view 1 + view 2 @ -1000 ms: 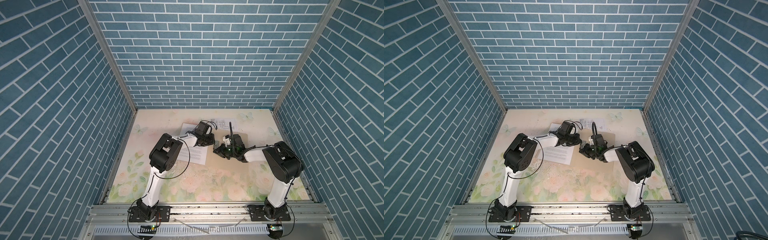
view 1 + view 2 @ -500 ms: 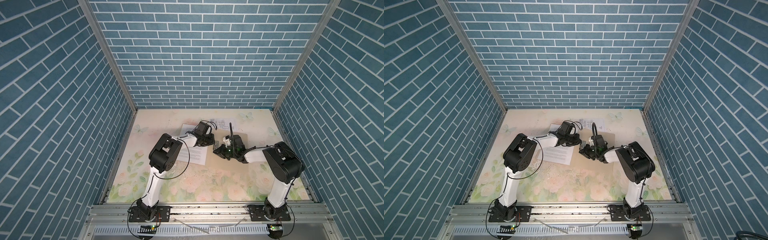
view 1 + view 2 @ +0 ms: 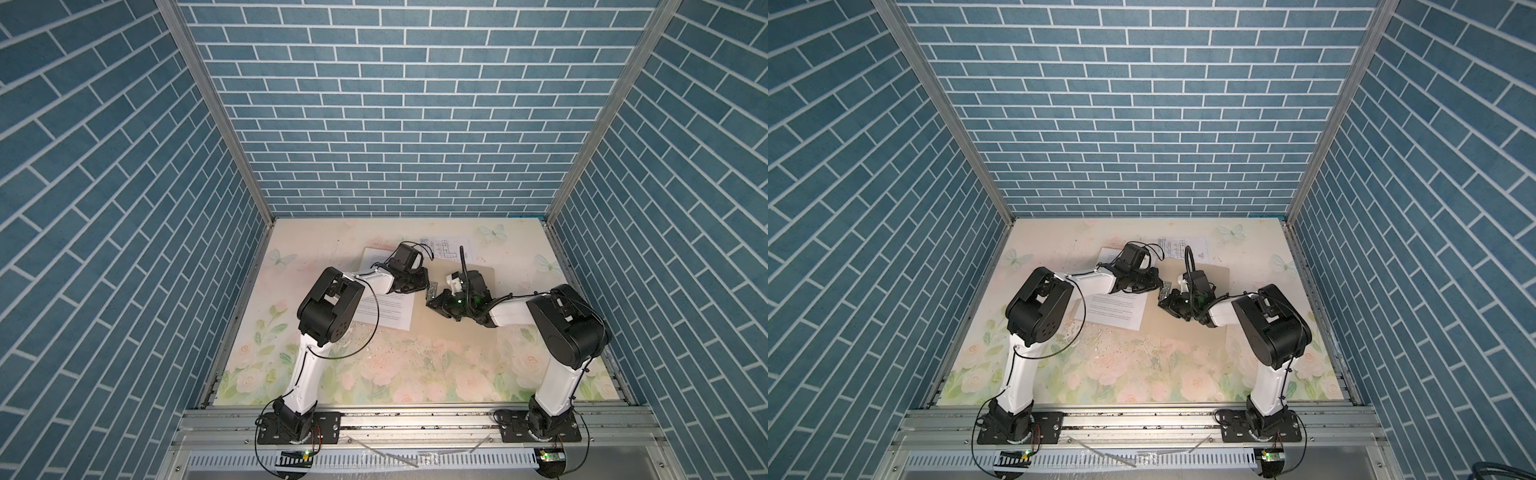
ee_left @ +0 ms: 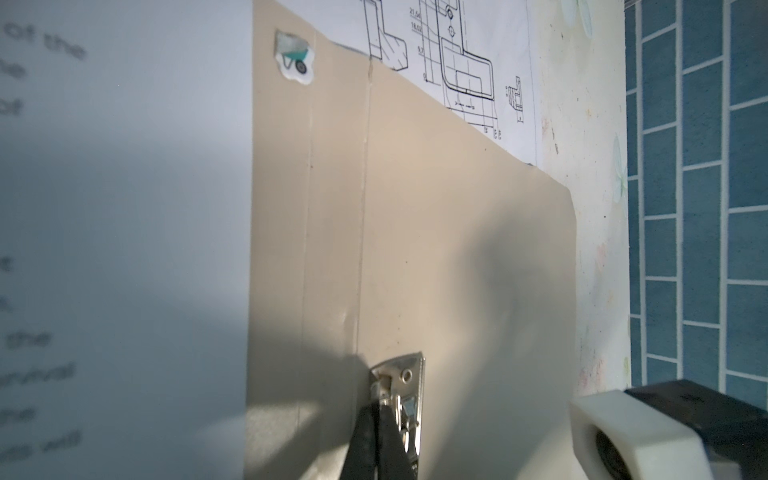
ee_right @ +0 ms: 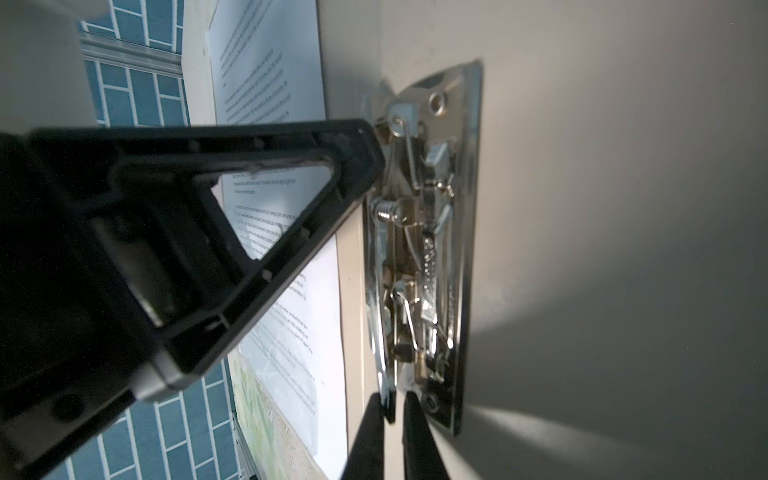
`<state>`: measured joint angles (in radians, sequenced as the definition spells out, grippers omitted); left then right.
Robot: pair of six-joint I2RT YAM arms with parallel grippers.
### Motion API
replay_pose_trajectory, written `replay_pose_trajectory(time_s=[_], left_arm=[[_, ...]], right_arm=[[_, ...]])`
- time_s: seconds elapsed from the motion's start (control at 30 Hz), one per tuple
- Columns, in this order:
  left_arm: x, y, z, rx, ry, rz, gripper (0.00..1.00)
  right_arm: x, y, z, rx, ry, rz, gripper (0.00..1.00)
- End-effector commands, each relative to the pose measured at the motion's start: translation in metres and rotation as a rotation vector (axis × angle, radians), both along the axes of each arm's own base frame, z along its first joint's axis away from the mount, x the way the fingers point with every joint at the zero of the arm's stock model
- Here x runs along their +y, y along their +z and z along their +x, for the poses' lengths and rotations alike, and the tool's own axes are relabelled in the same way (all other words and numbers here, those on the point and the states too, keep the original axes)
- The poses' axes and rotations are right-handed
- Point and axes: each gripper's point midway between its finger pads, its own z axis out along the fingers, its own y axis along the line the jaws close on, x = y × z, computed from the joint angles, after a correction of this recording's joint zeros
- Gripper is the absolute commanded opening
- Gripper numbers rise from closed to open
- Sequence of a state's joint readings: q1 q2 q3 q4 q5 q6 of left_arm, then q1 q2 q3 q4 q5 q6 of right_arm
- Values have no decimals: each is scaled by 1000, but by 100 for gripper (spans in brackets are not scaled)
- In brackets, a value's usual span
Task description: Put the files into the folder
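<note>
We see the folder (image 3: pixel 457 332) lying open, right of the middle of the worktop (image 3: pixel 374 365), with its metal clip (image 3: pixel 432 288) between both grippers. The left gripper (image 4: pixel 379 405) is fully closed, its tips at one end of the clip; we cannot tell whether it pinches anything. The right gripper (image 5: pixel 390 409) is almost closed at the clip's other end, with the thin edge of the chrome lever between its fingers. The text sheet (image 3: pixel 386 311) lies just beside the clip, under the left arm. The drawing sheet (image 3: pixel 446 247) lies towards the far edge, its near part covered by the folder's far corner.
</note>
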<state>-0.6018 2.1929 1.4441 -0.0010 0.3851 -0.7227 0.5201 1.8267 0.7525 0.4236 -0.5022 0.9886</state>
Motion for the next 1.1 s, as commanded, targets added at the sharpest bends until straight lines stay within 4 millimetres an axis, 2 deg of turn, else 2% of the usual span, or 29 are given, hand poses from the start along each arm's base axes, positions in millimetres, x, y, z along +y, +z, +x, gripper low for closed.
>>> replay_pose_trajectory(time_s=[0.0, 0.27, 0.5, 0.7, 1.07], left_arm=[[13, -9, -7, 17, 5, 59, 6], [14, -9, -7, 16, 8, 60, 6], [15, -10, -9, 22, 7, 64, 6], [14, -13, -10, 30, 3, 64, 6], [18, -16, -12, 38, -19, 112, 5]], right_arm=[[-13, -19, -11, 62, -33, -60, 11], [-13, -22, -9, 69, -33, -64, 10], [-20, -40, -17, 121, -10, -134, 0], [-26, -55, -27, 163, 10, -179, 0], [-47, -61, -41, 168, 43, -305, 0]])
